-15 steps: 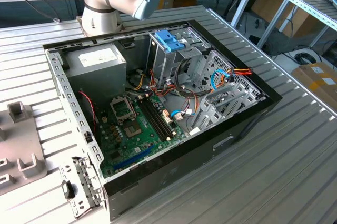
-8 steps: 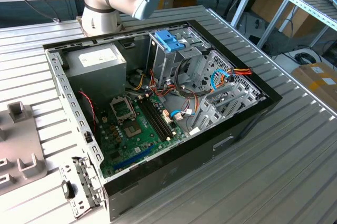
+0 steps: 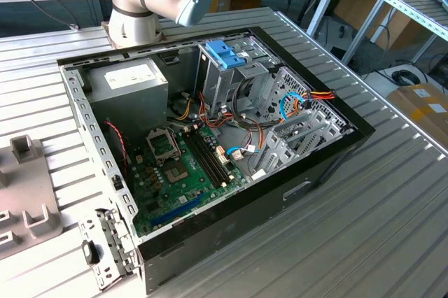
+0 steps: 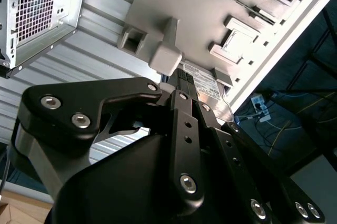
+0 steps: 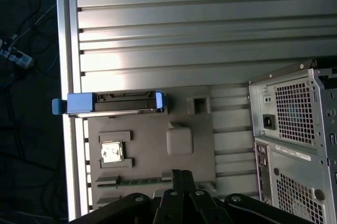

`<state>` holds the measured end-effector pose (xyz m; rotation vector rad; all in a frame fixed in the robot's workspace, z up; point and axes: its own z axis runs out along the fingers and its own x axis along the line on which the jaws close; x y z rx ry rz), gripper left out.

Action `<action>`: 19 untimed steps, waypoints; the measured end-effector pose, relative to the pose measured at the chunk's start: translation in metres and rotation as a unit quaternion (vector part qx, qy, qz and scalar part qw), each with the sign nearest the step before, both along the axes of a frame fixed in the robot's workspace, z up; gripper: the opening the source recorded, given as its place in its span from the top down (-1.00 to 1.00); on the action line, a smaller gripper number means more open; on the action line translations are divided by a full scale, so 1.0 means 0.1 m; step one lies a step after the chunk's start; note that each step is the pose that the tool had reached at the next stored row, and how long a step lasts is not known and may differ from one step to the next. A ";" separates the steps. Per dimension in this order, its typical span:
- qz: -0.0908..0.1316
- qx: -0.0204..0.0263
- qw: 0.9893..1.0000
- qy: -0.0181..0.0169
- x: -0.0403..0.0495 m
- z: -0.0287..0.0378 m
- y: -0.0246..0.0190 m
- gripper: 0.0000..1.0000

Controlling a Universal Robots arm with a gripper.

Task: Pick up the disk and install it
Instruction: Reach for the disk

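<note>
- Gripper (image 5: 179, 174): jaws closed together, holding nothing, over the grey tray (image 5: 152, 129).
- Disk (image 5: 112, 103): standing on edge in the tray's end slot, near the table (image 5: 158, 34) edge, untouched.

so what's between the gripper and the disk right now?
First wrist view: just grey fixture plate between gripper and disk, with a raised square block beside that line.

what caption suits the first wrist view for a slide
Gripper over the grey fixture plate that holds the blue-framed disk, beside the computer case.
</note>
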<state>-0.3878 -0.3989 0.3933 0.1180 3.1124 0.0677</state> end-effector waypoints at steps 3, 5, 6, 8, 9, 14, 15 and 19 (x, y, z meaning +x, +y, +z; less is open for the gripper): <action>0.000 0.000 1.000 0.000 -0.023 0.000 0.000 0.80; 0.000 0.000 1.000 0.000 -0.041 0.000 0.000 0.80; 0.000 0.000 1.000 0.000 -0.047 0.000 0.000 0.80; 0.000 0.000 1.000 0.000 -0.059 0.001 0.000 0.80; 0.000 0.000 1.000 0.000 -0.068 0.000 0.000 0.80; 0.000 0.000 1.000 0.000 -0.106 0.001 0.000 0.80; 0.000 0.000 1.000 0.000 -0.112 0.000 0.000 0.80; 0.000 0.000 1.000 0.000 -0.140 0.000 0.000 0.80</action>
